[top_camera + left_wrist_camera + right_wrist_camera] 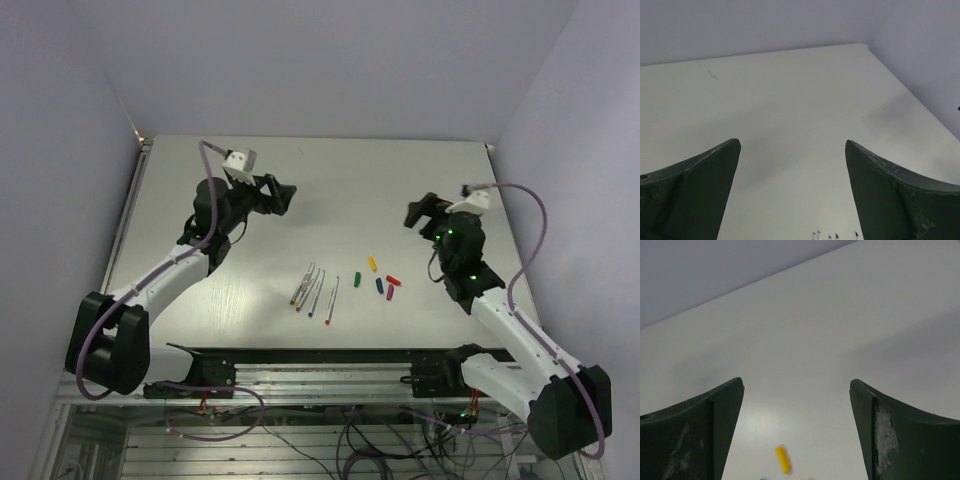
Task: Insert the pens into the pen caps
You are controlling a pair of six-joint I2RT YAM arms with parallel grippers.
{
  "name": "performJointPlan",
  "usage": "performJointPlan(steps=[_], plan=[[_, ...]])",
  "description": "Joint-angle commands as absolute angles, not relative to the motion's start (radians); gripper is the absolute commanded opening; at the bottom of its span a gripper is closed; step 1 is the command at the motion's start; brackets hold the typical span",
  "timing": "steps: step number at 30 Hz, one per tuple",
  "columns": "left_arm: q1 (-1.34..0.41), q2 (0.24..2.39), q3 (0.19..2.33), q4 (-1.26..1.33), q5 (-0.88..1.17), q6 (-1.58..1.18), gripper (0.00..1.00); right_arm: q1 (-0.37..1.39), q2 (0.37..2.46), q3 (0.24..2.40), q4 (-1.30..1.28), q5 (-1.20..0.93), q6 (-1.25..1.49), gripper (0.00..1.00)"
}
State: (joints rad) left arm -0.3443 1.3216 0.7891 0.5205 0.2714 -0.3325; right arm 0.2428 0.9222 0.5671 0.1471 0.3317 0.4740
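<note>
You have nothing capped yet: all the pens [316, 287] lie bunched at the near side of the surface [330, 165], with the pen caps [379, 285] scattered just right of them. Your left claw [283, 198] and right claw [418, 212] hover released and empty, farther back

Pens [315, 288] lie bunched on the table [350, 180], pen caps [379, 285] seemingly separate to their right.

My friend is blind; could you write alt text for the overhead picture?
Two robot arms reach over a pale table, left claw and right claw open and empty. Nearer their bases lie bunched thin pens and, to the right, small coloured caps.
</note>
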Motion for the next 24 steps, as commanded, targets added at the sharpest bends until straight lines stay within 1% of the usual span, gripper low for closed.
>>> performJointPlan(steps=[1,2,4,8,13,17,20,21,22,24], plan=[[-0.539,1.276,0.831,0.344,0.035,-0.126,0.98,0.451,1.001,0.656,0.206,0.423,0.361,0.89],[-0.577,1.272,0.843,0.302,-0.049,-0.088,0.99,0.482,1.02,0.665,0.209,0.446,0.353,0.89],[-0.634,1.268,0.844,0.261,-0.113,-0.087,1.0,0.539,1.052,0.675,0.217,0.458,0.355,0.9],[-0.637,1.233,0.778,0.269,-0.102,-0.135,1.0,0.556,1.082,0.682,0.204,0.467,0.39,0.92],[-0.636,1.205,0.725,0.206,-0.12,-0.17,1.0,0.554,1.046,0.658,0.176,0.526,0.419,0.98],[-0.637,1.198,0.673,0.205,-0.145,-0.19,0.99,0.51,1.028,0.68,0.106,0.534,0.444,1.0],[-0.637,1.208,0.65,0.198,-0.151,-0.19,0.99,0.399,1.003,0.665,0.095,0.438,0.474,1.0],[-0.637,1.215,0.647,0.188,-0.152,-0.189,0.99,0.343,0.988,0.649,0.104,0.381,0.483,0.99],[-0.637,1.222,0.647,0.179,-0.153,-0.189,0.98,0.289,0.968,0.632,0.113,0.327,0.502,0.95],[-0.636,1.243,0.651,0.159,-0.143,-0.199,0.98,0.207,0.934,0.601,0.124,0.299,0.531,0.83]])
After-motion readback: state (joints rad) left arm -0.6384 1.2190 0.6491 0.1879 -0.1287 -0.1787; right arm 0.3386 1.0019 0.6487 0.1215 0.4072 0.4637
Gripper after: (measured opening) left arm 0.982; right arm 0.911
